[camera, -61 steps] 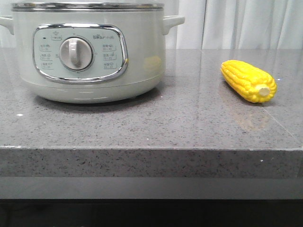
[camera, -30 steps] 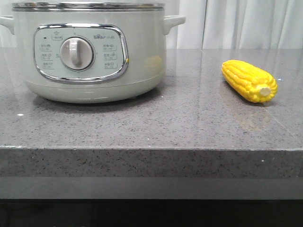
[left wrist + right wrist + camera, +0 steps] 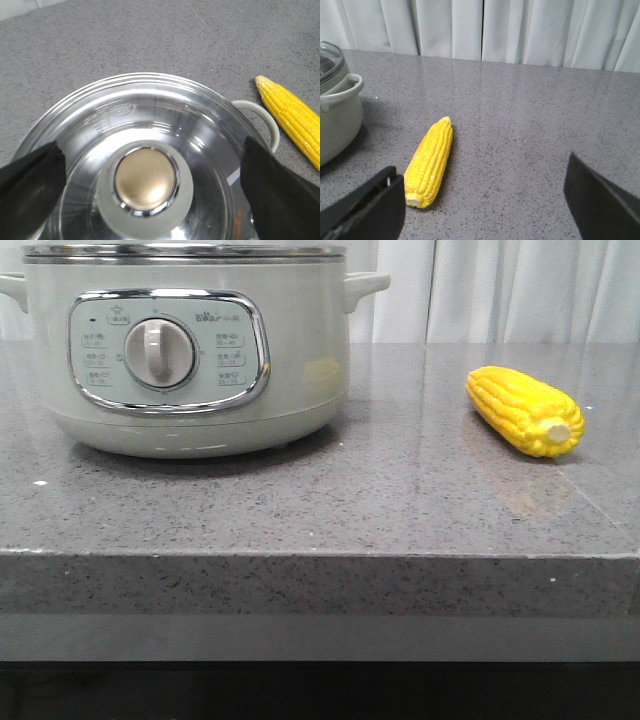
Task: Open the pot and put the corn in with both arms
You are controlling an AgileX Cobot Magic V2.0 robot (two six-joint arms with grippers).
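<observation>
Left hand (image 3: 150, 170) spread wide above the pot (image 3: 190, 350), fingers (image 3: 30, 185) either side of the lid knob (image 3: 146, 181), not touching it (lid on). Right hand (image 3: 485, 210) also spread, over the desk (image 3: 400, 510) near the corn (image 3: 430, 162). Corn lying flat, well right of the pot.

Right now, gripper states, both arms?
Left gripper: open, fingers either side of the lid knob, holding nothing.
Right gripper: open, empty, near the corn.
</observation>
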